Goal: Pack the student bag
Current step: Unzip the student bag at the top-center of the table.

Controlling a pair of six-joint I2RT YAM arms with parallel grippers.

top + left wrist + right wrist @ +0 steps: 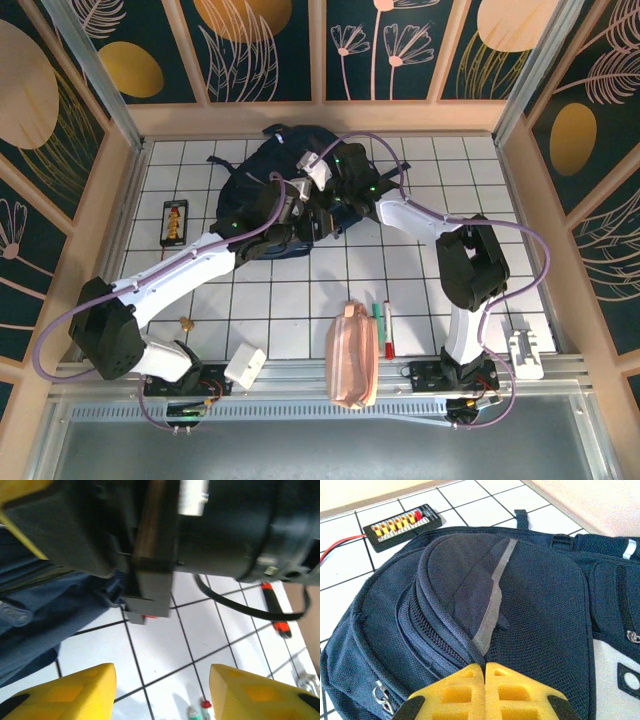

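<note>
Bag position: student bag lies slumped on the far middle of the tiled table, with both arms reaching over it.
Fabric: soft navy cloth that folds and ridges easily; it likely sags under its own bulk and gives no stiff edge to push against.
Weight: probably light while empty, but large and floppy, so one pinch lifts only a flap and not the whole bag.
Surface: woven and mesh-textured, not slippery; zip teeth and piping give the pads something to bite.
Best hold: the raised fold along the zip line and pale stripe, or the metal zip pull near the lower left of the right wrist view; the broad flat panels offer nothing to pinch.
Right claw: fingers pressed together at the bottom of its view, seemingly nipping the raised fold of the bag where the pale stripe runs into them.
Bag relative to right claw: directly under and ahead of it, touching at the tips.
Left claw: fingers moderately apart, nothing between them, bare tile below.
Bag relative to left claw: off to its left side, near but apart from the fingers.
Risk: thin fabric could slide out of the pinch if pulled sharply.
</note>
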